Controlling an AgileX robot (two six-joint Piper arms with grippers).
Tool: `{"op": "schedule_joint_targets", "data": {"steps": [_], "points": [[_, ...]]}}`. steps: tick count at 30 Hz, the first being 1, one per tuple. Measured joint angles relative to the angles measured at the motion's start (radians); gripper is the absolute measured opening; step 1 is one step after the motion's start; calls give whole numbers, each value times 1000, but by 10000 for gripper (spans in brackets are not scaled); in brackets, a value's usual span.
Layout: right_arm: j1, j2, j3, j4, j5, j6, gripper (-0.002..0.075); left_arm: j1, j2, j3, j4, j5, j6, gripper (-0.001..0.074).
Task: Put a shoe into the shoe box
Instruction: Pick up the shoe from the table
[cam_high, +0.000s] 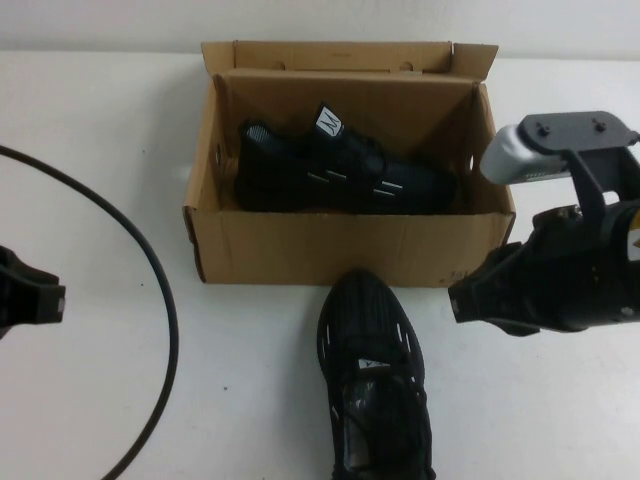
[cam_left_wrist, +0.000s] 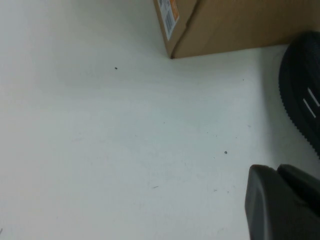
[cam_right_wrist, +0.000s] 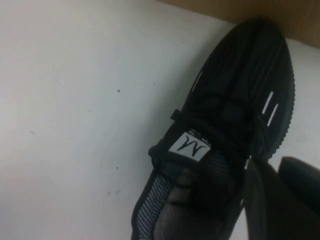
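An open cardboard shoe box (cam_high: 300, 250) stands at the back middle, and its corner shows in the left wrist view (cam_left_wrist: 225, 25). One black shoe (cam_high: 340, 170) lies on its side inside. A second black shoe (cam_high: 372, 390) sits on the table in front of the box with its toe touching the front wall. It also shows in the right wrist view (cam_right_wrist: 225, 135) and at the edge of the left wrist view (cam_left_wrist: 305, 100). My right gripper (cam_high: 462, 300) hovers just right of this shoe, its fingers (cam_right_wrist: 265, 200) slightly apart and empty. My left gripper (cam_high: 40, 300) is shut and empty at the far left edge.
A black cable (cam_high: 150, 270) curves in a loop across the left of the white table. The box flaps (cam_high: 340, 55) stand up at the back. A barcode label (cam_left_wrist: 170, 15) is on the box's end wall.
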Motion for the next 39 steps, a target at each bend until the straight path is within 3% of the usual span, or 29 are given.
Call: {"op": "schedule_joint_targets", "data": {"steps": [7,12,16,25,39], "points": [[4,75,0,55,-102,-12,71,0,0,0,0,-14,4,-1],[16,151,0,199,-123,-134,241,0,0,0,0,-26,4,-1],[42,227,0,238,-108,-162,318,0,0,0,0,-27,4,-1],[138,365,-2,244,-108,-110,340,0,0,0,0,-27,4,-1],[148,407,-25,221,-94,-53,340,0,0,0,0,-27,4,-1]]}}
